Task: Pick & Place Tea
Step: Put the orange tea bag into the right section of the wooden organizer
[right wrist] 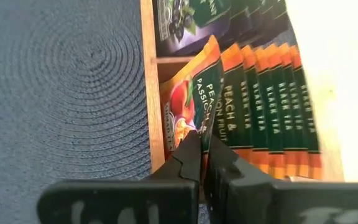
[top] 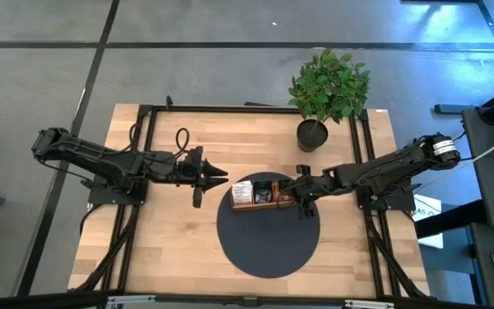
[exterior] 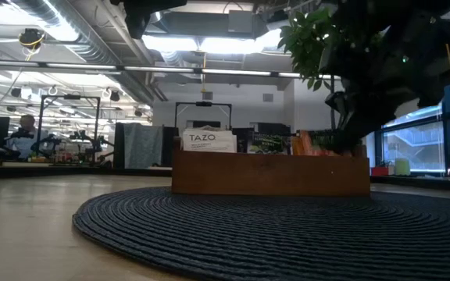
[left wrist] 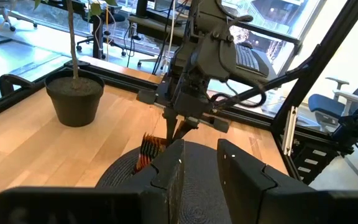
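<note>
A: Where is the right gripper (right wrist: pixel 202 144)?
B: Over the brown three-compartment wooden tray (top: pixel 256 204) on the round dark woven mat (top: pixel 268 245), fingers pinched on an orange peach tea sachet (right wrist: pixel 194 102) standing in the end compartment.
A: And the left gripper (top: pixel 219 175)?
B: Fingers apart, holding nothing, above bare table (top: pixel 170 249) beside the mat.
</note>
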Controlling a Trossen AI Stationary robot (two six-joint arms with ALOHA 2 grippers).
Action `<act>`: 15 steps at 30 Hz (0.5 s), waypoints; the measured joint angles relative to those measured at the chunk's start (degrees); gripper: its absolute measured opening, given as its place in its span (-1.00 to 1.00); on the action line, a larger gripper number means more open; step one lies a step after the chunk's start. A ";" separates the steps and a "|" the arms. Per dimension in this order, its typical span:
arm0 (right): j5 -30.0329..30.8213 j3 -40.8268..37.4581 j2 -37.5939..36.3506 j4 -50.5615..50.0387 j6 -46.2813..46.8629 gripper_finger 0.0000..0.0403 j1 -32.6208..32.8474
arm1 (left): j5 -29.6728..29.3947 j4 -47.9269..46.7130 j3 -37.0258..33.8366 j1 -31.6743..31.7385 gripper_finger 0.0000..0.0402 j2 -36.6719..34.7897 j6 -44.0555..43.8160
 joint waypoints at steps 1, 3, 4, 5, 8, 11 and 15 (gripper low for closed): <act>-0.01 0.00 0.62 -0.01 0.01 -0.97 0.00 | 0.00 -0.14 0.00 0.00 -0.55 0.00 0.00; 0.07 0.09 1.78 0.44 -0.01 -0.97 0.00 | 0.00 -0.35 0.00 0.00 -0.54 0.00 0.00; 0.04 0.13 2.24 0.74 -0.03 -0.96 0.00 | 0.01 -0.38 0.00 0.00 -0.54 0.00 0.00; 0.04 0.15 2.62 1.09 -0.03 -0.94 0.00 | 0.04 -0.38 0.00 0.00 -0.54 0.00 0.00; 0.60 0.14 2.91 1.71 -0.01 -0.88 0.00 | 0.11 -0.38 0.00 0.00 -0.53 0.00 0.00; 0.60 0.11 2.70 1.56 -0.27 -0.82 0.00 | 0.12 -0.38 0.00 0.00 -0.53 0.00 0.00; 0.61 0.09 2.67 1.55 -0.25 -0.72 0.00 | 0.17 -0.38 0.00 0.00 -0.55 0.00 0.00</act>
